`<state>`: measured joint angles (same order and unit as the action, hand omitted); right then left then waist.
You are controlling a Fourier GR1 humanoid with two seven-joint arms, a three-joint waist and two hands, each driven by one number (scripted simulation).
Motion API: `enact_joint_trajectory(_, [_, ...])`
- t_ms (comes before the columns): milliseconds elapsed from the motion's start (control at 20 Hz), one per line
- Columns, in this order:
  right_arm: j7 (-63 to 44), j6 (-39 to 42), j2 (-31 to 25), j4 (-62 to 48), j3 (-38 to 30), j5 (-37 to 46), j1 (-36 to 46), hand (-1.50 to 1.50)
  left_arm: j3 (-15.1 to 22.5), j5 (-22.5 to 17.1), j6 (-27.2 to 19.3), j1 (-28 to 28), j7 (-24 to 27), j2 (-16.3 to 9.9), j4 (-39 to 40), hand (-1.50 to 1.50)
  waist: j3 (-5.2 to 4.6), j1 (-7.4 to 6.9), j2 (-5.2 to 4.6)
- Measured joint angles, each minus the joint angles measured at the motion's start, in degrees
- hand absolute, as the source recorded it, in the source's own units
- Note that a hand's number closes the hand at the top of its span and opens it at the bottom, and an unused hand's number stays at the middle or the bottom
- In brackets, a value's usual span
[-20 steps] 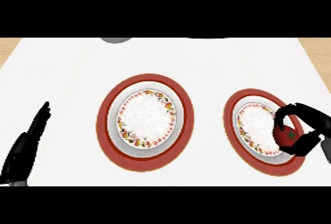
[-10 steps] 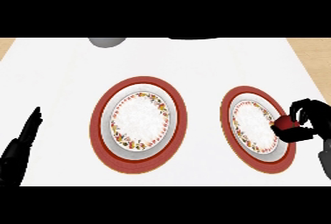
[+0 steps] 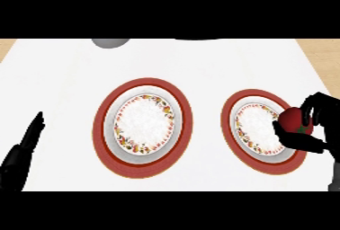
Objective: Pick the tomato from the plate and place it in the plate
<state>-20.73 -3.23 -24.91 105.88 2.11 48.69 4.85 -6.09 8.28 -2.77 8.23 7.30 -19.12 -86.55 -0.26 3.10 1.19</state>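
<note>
Tomato (image 3: 293,121) already in hand: gripped by the right hand (image 3: 317,128), fingers curled over its top and thumb wrapped beneath, at the right edge of the right plate (image 3: 244,99). Hard to tell whether raised clear of that plate or only just off its rim; seen over the rim's outer side, partly hidden by the dark fingers. Pick step judged done or nearly so. Still to do: carrying across the white worktop (image 3: 206,63) to the left plate (image 3: 140,88), the larger-looking one with the red border and flowered inner ring, well apart from the tomato with a strip of bare worktop between the two plates. Nothing lying on that left plate for now, so the placing not yet begun. Left hand (image 3: 25,148) resting at the lower left edge, fingers straight and pointing up, holding nothing, apart from both plates. Grey rounded object (image 3: 110,42) at the far edge of the worktop, cut off by the frame, too little shown to name. Remaining work judged as roughly the second half: travel leftward, lowering over the left plate's centre, then opening the fingers to let the tomato settle.
</note>
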Motion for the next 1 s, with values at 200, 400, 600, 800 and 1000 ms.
enact_joint_trajectory(200, [-5.59, 3.12, 3.34, 13.85, 6.37, 2.05, -1.27, 1.50, 0.36, 0.15, 0.37, -1.23, -0.66, 0.14, -0.31, 0.00, 0.07, -1.15, -0.38])
enact_joint_trajectory(400, [-14.05, 9.59, 6.67, 23.85, 13.34, 4.91, 1.81, 1.50, 0.55, 0.39, 0.82, -1.32, 0.32, 0.41, -0.09, 0.00, 0.11, -2.30, -0.70])
enact_joint_trajectory(600, [-22.28, 14.42, 13.01, 23.86, 21.32, 9.42, 10.10, 1.50, 1.23, 1.52, 0.74, -2.28, 0.81, 0.99, 0.75, 0.00, 0.12, -3.19, -0.95])
enact_joint_trajectory(800, [-27.73, 15.18, 19.94, 16.83, 25.09, 11.46, 19.58, 1.50, 0.77, 1.56, 1.15, -3.76, -0.40, 0.90, 0.66, 0.00, 0.15, -3.64, -1.09])
enact_joint_trajectory(1000, [-31.79, 12.33, 23.00, 8.05, 26.08, 9.53, 26.98, 1.50, 0.63, 1.69, 1.72, -3.75, -0.70, 1.12, 0.23, 0.00, 0.19, -3.88, -1.17])
